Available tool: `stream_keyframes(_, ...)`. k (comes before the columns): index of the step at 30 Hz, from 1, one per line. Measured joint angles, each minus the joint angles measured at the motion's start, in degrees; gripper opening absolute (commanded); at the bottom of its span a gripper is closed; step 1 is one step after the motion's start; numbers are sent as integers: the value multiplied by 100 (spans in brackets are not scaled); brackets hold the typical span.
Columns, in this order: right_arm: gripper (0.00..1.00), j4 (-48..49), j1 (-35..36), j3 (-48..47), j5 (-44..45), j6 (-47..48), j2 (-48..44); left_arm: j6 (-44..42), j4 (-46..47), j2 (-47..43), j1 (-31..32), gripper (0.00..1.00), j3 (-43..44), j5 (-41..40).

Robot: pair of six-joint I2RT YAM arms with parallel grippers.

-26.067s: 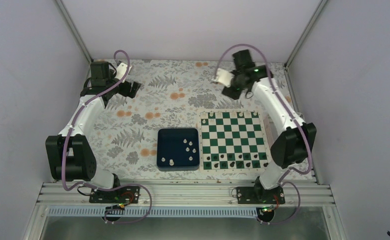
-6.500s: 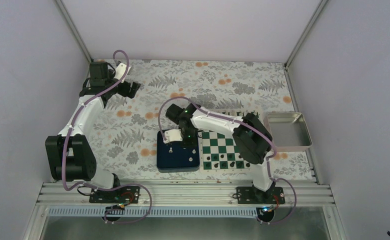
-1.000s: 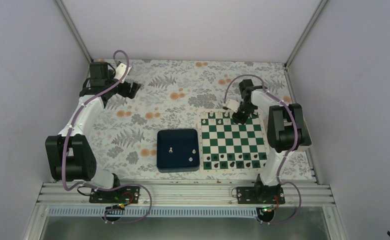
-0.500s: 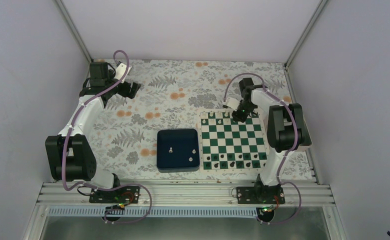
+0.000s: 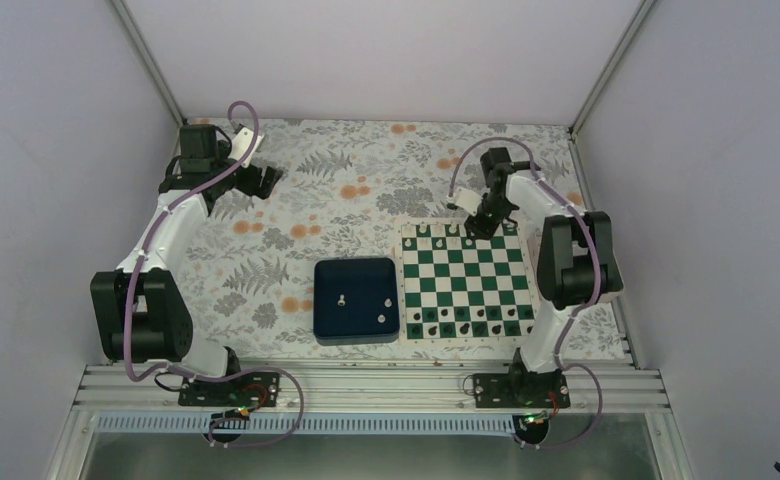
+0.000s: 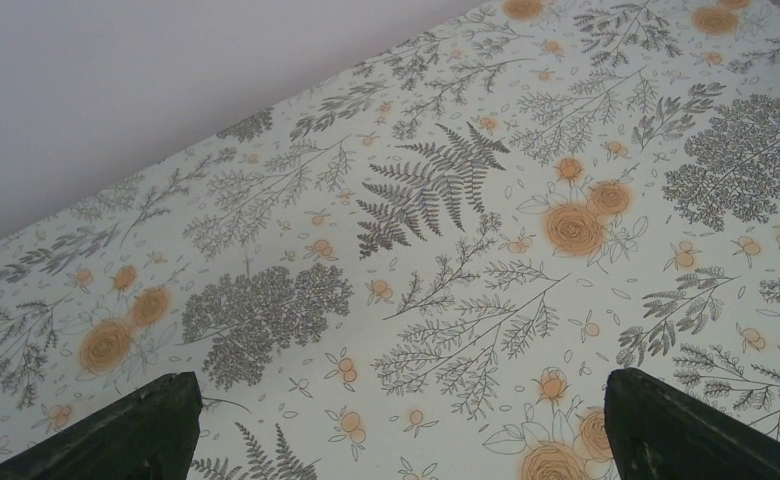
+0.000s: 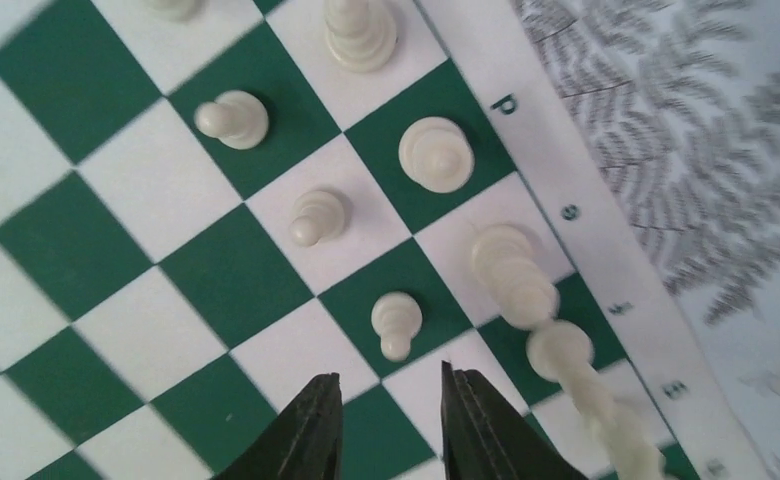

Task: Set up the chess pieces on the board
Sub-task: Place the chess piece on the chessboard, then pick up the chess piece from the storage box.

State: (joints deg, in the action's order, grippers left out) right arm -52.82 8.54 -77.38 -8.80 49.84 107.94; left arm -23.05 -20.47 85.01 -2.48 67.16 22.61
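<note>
Dark blue square tray (image 5: 326,275) holding three white plastic chess pieces (image 5: 339,298), left gripper (image 6: 396,400) fingers spread wide, right gripper (image 7: 391,385) slightly parted, empty

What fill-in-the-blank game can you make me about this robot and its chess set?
1. The board has white and ___ squares.
2. Some white chess pieces wait in a dark ___ tray.
3. The pieces on the board's near rows are coloured ___.
4. The left jaws, spread wide over the flowery cloth, hold ___.

Missing words: green; blue; black; nothing.
</note>
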Motion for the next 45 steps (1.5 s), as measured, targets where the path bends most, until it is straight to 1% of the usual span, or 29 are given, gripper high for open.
stream_keyframes(3,34,-313,103,-225,2,-44,-323,-9,0,0,0,100,0,4)
stream_keyframes(5,36,-496,365,-404,68,-96,-629,-9,-4,0,0,100,0,13)
stream_keyframes(8,38,-710,1158,-732,136,-223,-962,-11,-4,0,2,100,0,20)
stream_keyframes(10,39,-815,1921,-990,166,-332,-1019,-9,-7,0,2,100,0,20)
stream_keyframes(12,40,-868,2540,-1117,181,-428,-990,-11,-4,0,2,100,0,20)
stream_keyframes(16,40,-973,3646,-1202,304,-566,-702,-9,-4,0,2,100,0,20)
stream_keyframes(19,41,-1034,4168,-1178,407,-623,-299,-9,-2,0,2,100,0,20)
stream_keyframes(23,43,-1073,4527,-1008,553,-647,31,-9,-2,0,2,100,0,20)
stream_keyframes(28,44,-1110,4784,-791,636,-678,127,-11,-2,0,2,100,0,20)
stream_keyframes(39,44,-999,5040,-289,588,-800,142,-11,0,0,2,100,0,22)
stream_keyframes(45,44,-916,5108,-232,522,-815,179,-11,-2,0,2,100,0,26)
